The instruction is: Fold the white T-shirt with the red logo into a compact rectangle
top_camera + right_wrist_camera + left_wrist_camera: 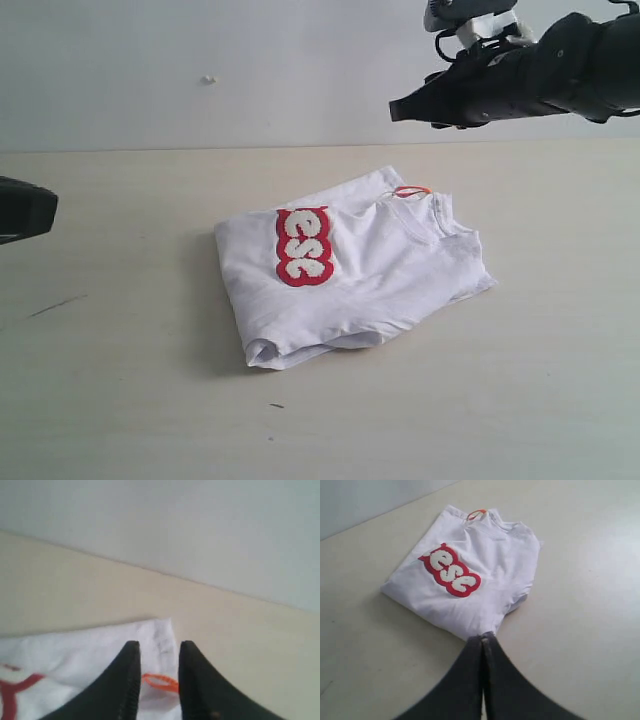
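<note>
The white T-shirt (380,270) lies folded into a rough rectangle in the middle of the table, with its orange neck tag (412,190) at the far edge. The red logo (303,246) faces up near the shirt's left side, showing only three letters. My left gripper (45,205) sits at the left edge, well apart from the shirt; in the left wrist view this gripper (482,638) is shut on nothing. My right gripper (400,108) hangs raised above the shirt's far side. In the right wrist view that gripper (159,645) stands open, with the neck tag (160,681) showing between its fingers below.
The beige table (120,400) meets a pale wall (250,70) along its far edge. A dark scratch (55,305) marks the tabletop at the left. Bare table surrounds the shirt on all sides.
</note>
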